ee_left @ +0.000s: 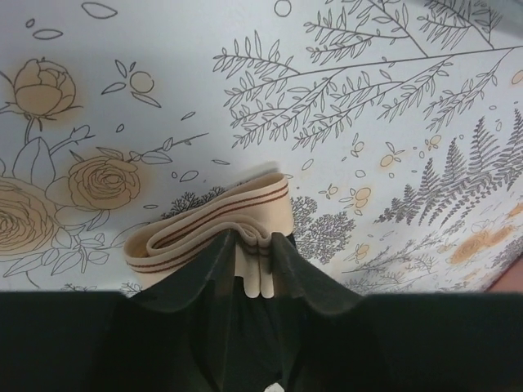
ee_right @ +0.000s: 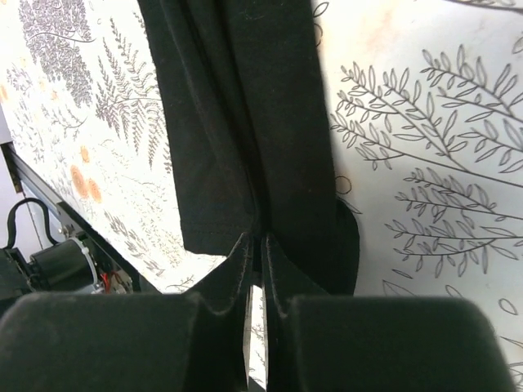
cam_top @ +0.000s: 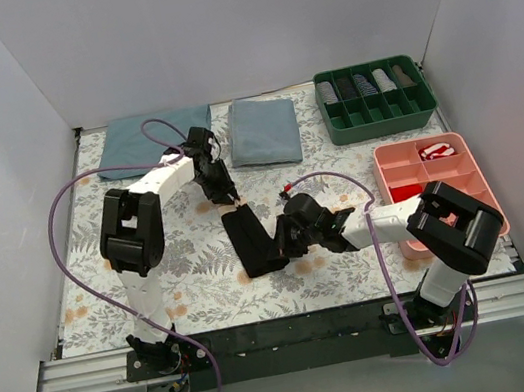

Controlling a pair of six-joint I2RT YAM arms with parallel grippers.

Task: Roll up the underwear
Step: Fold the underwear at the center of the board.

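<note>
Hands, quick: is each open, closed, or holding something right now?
Left hand: closed on the waistband of the underwear.
Right hand: closed on the underwear, at its black end.

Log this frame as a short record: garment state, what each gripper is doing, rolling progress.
garment: underwear, folded into a long black strip, flat on the table
left gripper: closed on the bunched waistband at the far end
right gripper: shut on the near hem
rolling: not yet begun, no roll visible
nearby: blue-grey cloths, green tray, pink tray
</note>
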